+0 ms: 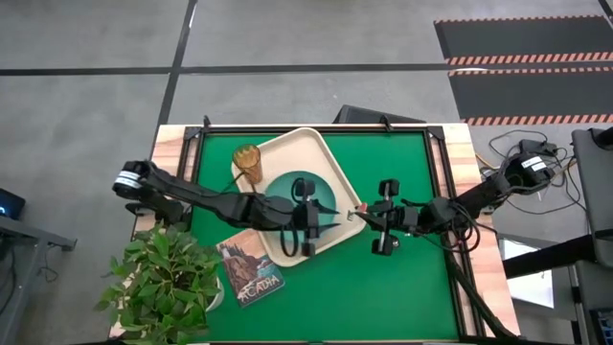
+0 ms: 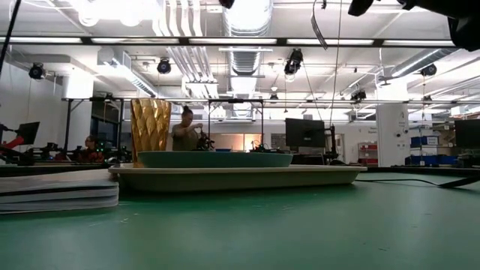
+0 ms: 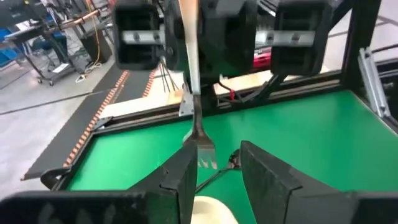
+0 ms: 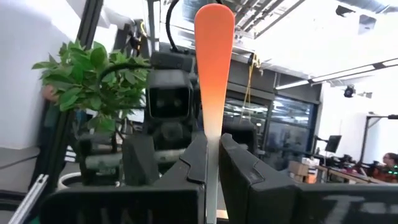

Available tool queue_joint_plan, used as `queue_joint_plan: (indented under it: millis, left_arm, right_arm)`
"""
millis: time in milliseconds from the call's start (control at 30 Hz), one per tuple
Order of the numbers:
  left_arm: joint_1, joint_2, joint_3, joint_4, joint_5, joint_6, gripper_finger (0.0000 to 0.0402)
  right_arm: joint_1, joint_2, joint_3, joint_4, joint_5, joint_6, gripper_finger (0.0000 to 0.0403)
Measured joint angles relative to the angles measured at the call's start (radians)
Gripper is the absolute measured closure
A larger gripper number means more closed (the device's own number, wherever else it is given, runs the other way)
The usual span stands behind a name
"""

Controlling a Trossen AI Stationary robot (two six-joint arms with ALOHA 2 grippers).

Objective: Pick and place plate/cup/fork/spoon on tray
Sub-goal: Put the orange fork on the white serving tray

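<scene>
The cream tray [image 1: 321, 153] lies turned at the table's middle. It holds the amber cup [image 1: 248, 164] and the teal plate [image 1: 283, 188]. My left gripper [image 1: 330, 213] is level over the plate, points at the table's right and is open [image 3: 219, 149]. A slim dark spoon [image 3: 219, 175] shows low between its fingertips; whether it touches them I cannot tell. My right gripper [image 1: 367, 217] faces it from the right by the tray's corner, shut on the pink-handled fork [image 1: 359, 206]. My right gripper pinches the fork between its two fingers at the lower part of the handle [image 4: 212, 144]. The fingers come level from the table's right and lie across the fork. The fork stands upright and lifted clear, handle end [image 4: 214, 25] up, tines [image 3: 206, 155] hanging down.
A picture-covered book [image 1: 251, 269] lies on the green mat by the tray's near side. A potted plant [image 1: 165, 278] stands at the near left corner. The mat [image 1: 402, 297] to the right and near side is green and open. People show in the room behind [image 2: 185, 131].
</scene>
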Motion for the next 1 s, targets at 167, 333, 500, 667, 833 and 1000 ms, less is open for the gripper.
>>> queue_joint_plan:
  millis: [167,333,500,667,833,1000]
  left_arm:
    - [0.009,0.03,-0.003,0.04,0.006,0.0,0.0297]
    - [0.021,0.046,-0.009,0.114,0.009,0.0,0.0297]
    - [0.03,0.073,-0.009,0.184,0.027,0.001,0.0273]
    - [0.047,0.104,-0.01,0.214,0.002,-0.008,0.022]
    - [0.067,0.14,-0.01,0.263,-0.009,-0.025,0.0191]
    - [0.073,0.16,-0.012,0.254,-0.083,-0.028,0.0221]
  right_arm:
    - [0.0,0.0,0.002,0.0,0.0,0.0,0.039]
    - [-0.009,0.0,0.002,0.005,0.001,0.028,0.039]
    - [-0.025,0.003,0.002,0.008,0.008,0.058,0.039]
    - [-0.033,0.029,0.002,0.028,0.008,0.069,0.039]
    - [-0.047,0.08,0.006,0.095,0.046,0.08,0.039]
    - [-0.046,0.132,0.006,0.169,0.115,0.076,0.039]
